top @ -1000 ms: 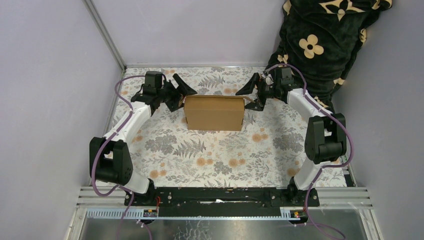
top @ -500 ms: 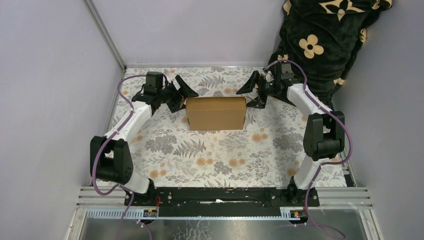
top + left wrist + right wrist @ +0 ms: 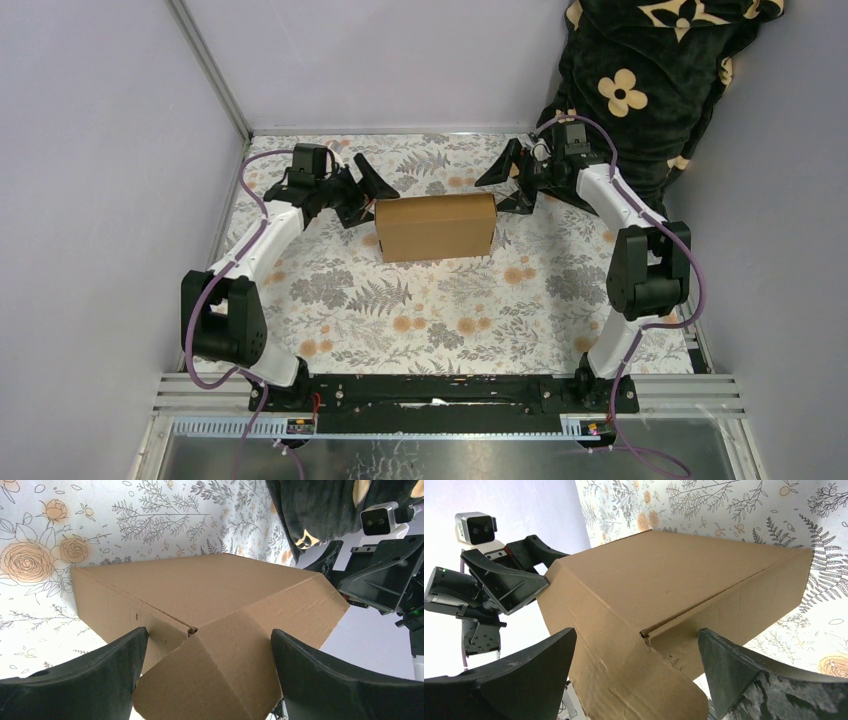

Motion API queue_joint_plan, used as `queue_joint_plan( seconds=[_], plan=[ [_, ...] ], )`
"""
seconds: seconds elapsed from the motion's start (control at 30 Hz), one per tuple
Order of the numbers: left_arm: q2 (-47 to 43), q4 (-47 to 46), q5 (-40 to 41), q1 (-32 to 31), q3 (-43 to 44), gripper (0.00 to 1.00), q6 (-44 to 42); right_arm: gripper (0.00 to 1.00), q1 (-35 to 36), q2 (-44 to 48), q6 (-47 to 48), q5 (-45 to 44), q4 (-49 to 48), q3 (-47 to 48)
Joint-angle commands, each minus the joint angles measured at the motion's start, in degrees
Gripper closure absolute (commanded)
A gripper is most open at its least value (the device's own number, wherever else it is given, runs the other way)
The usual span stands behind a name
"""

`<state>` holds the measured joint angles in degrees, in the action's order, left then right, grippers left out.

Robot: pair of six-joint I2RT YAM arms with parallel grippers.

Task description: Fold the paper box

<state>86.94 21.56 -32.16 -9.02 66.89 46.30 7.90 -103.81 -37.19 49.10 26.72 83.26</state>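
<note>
As the box (image 3: 436, 227) sits closed on the desk (image 3: 440, 310), we note left hand (image 3: 368, 198) and right hand (image 3: 502, 190) open, flanking its ends, seemingly to square it.

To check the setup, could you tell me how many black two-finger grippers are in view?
2: left gripper at the brown cardboard box's left end, right gripper at its right end.

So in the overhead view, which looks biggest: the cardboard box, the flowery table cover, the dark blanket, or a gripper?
Largest to smallest:
flowery table cover
dark blanket
paper box
left gripper and right gripper, which look alike
</note>
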Motion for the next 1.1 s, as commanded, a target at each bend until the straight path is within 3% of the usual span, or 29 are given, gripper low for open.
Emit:
queue_joint_plan(
  seconds=[0.0,0.3,1.07],
  plan=[
    [0.23,1.03,-3.09,0.67,1.22,0.02,-1.39,0.00,-0.83,1.39,-0.78,3.24,-1.17,1.85],
    [0.86,0.87,-3.89,1.85,1.88,0.02,-1.57,0.00,-3.73,2.42,-5.47,6.53,-7.43,-2.55],
    [1.42,-2.44,-5.58,3.48,2.80,0.01,-1.04,0.00,-7.55,6.96,-7.45,1.96,-13.26,-9.69]
  ],
)
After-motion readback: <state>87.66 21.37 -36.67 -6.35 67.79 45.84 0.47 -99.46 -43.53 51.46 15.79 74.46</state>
